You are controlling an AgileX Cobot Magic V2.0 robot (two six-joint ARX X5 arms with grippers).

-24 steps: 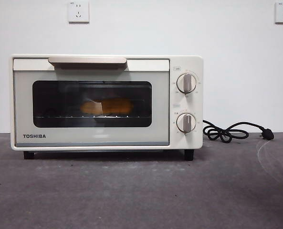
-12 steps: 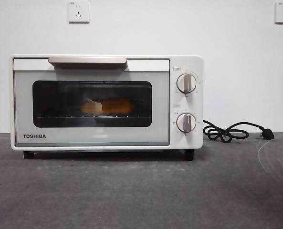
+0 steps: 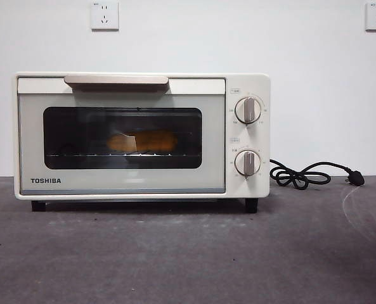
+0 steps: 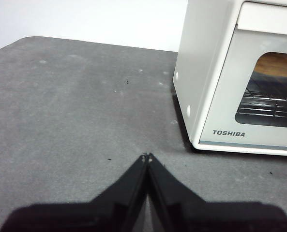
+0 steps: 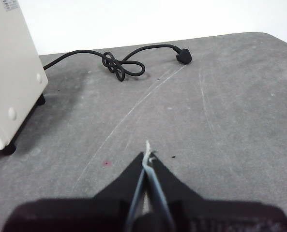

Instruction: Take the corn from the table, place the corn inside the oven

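Since the yellow-orange bumpy corn point(image 3: 142, 142) already lies on the wire rack inside the cream-white boxy TOSHIBA oven point(image 3: 248, 136) behind its closed door, task looks done — left gripper point(image 4: 146, 157) and right gripper point(image 5: 147, 155) hang off either oven side over the dark grey table point(image 3: 188, 253), jaws together, empty.

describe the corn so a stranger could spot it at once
Find the cream-white boxy TOSHIBA toaster oven on the dark grey table. Behind its closed dark glass window, on the wire rack, lies the yellow-orange oblong corn cob, the only warm-coloured thing there.

Glossy cream oven point(image 3: 141, 136), matt speckled table point(image 3: 188, 253).
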